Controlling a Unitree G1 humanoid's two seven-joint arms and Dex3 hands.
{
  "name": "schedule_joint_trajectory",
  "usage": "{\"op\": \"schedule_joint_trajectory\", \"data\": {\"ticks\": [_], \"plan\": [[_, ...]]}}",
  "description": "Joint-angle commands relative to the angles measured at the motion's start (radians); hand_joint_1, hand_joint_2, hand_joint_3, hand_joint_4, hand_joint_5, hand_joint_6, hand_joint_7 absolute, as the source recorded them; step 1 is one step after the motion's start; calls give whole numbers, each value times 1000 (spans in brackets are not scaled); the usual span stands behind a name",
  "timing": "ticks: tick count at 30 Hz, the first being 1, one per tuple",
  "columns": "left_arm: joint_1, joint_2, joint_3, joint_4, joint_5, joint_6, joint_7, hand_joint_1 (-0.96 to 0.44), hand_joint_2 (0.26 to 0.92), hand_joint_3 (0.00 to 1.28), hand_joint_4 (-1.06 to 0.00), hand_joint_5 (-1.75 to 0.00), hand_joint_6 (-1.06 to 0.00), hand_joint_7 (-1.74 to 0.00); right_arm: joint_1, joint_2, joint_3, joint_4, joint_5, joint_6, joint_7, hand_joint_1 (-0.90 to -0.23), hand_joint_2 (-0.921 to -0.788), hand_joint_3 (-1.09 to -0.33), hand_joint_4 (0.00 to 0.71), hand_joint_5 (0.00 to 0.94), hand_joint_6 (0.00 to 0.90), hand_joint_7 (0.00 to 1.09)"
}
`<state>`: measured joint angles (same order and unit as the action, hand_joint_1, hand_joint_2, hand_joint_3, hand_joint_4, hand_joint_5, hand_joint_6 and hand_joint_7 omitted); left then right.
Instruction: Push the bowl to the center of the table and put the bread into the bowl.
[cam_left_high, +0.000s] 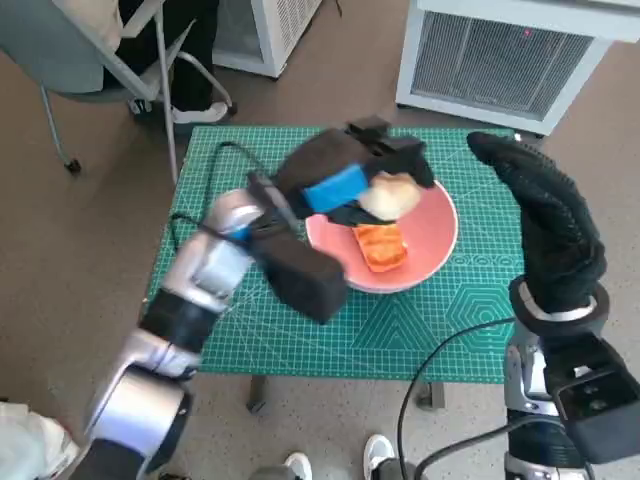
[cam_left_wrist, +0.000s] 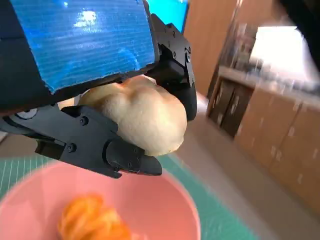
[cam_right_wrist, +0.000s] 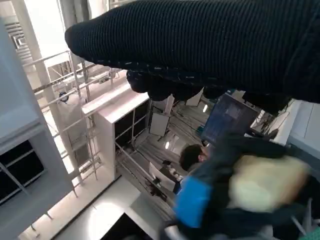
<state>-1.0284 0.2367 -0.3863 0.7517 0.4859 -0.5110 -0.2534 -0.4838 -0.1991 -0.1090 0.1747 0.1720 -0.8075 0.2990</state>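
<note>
No brand or label reads clearly from any view here, just the grid and hexagon print on the green cutting mat (cam_left_high: 300, 330) covering the table.

Going left to right in your head view: a grey chair (cam_left_high: 90, 60) stands off the far left corner with a person's legs and a shoe (cam_left_high: 195, 112) beside it, well off the mat. Your left hand (cam_left_high: 345, 180) reaches out over the far-left part of the pink bowl (cam_left_high: 430, 245), fingers clamped around the pale bread roll (cam_left_high: 388, 198). The left wrist view shows it well: black fingers (cam_left_wrist: 115, 150) wrapped under and over the roll, held above the bowl's inside, not touching it. There's already an orange pastry (cam_left_high: 380, 247) lying in the bowl, roughly under and just in front of the roll.

The bowl sits a bit right of the mat's middle, near the far edge. The near half of the mat has open room, especially front middle.

Your right hand (cam_left_high: 545, 225) hangs over the mat's right edge, just beside the bowl, gloved fingers straight and holding nothing. A white slatted appliance (cam_left_high: 500, 60) stands on the floor beyond the far right corner.
</note>
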Motion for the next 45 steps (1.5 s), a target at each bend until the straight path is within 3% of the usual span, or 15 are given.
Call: {"op": "schedule_joint_trajectory", "data": {"ticks": [1,3,6,9,16,20,31,37,45], "plan": [[-58,-17,-37,100,18,21,-72,-155,905,286,-372,-823,-323,-1325,30,-4,-7,-10,-12,5,-12,-590,-921,-792,280,1,-1,638],[-65,-21,-47,119,18,44,-111,-149,881,207,-243,-359,-181,-815,34,-2,-8,-16,-15,6,-16,-589,-921,-792,280,2,-1,636],[-71,-26,-61,115,26,91,-161,-213,870,103,-112,-118,-106,-477,39,0,-10,-20,-16,7,-21,-592,-921,-793,281,2,-1,634],[-72,-26,-75,106,41,109,-174,-323,865,56,-41,-38,-73,-341,42,1,-10,-24,-18,8,-25,-596,-921,-792,281,2,-1,633],[-59,-19,-84,125,58,59,-131,-500,879,31,-3,-2,-15,-242,41,-2,-18,-20,-14,13,-30,-609,-921,-792,280,1,-1,632],[-44,-15,-66,136,45,20,-88,-556,910,46,0,0,-6,-66,40,-3,-21,-27,-19,19,-38,-606,-921,-792,279,1,-1,630],[45,-15,91,110,-140,-131,5,-621,921,206,1,1,-4,-3,22,-8,-35,-60,-33,60,-72,-601,-921,-788,286,5,-1,647],[121,-48,205,36,-314,-198,3,-616,921,277,-10,-5,-102,-53,-4,-5,-39,-59,-33,77,-85,-594,-921,-774,296,9,-1,658],[219,-133,317,-69,-567,-247,-52,-602,921,334,-115,-45,-240,-122,-59,4,-29,-73,-51,117,-110,-577,-921,-772,300,10,-1,649]]}}
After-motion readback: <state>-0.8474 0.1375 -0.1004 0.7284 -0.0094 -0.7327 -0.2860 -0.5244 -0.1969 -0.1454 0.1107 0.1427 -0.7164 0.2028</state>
